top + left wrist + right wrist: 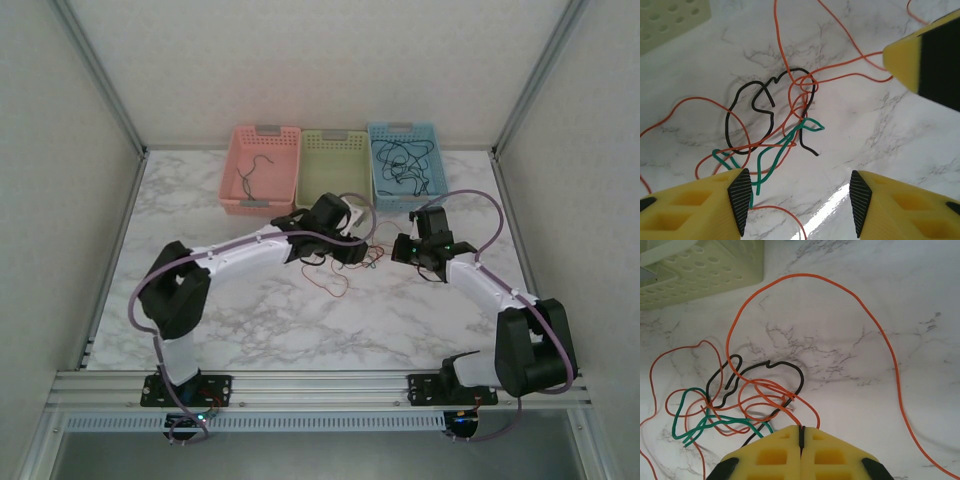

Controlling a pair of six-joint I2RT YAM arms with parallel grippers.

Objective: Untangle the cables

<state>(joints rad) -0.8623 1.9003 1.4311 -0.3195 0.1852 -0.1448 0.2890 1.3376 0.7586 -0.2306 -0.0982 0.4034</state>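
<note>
A white marble-patterned table (250, 310) is seen from above, with two robot arms reaching in from the near edge toward its middle. The cables (335, 272) lie loose on the tabletop between the two grippers, just in front of a row of three plastic baskets at the far side. They are a small tangle of very thin wires.

The left wrist camera looks down at a slant on the cables (790, 115). Several long orange strands loop widely, a black strand curls through the centre, and a green strand lies folded under them toward the near side. Most rest flat on the marble.

The left gripper (800, 200) hangs over this tangle with its yellow fingers well apart and nothing gripped between the black pads. From above, the left gripper (352, 252) sits just left of the bundle.

The right gripper (801, 432) has its yellow fingers pressed together. An orange strand of the cables (755, 395) runs right into the fingertips, so it appears pinched there. Another orange strand arcs high and wide to the right. From above, the right gripper (408, 250) is just right of the bundle.

The pink basket (262, 135) holds one dark wire. The green basket (333, 137) stands in the middle. The blue basket (400, 130) holds a heap of dark wires.
</note>
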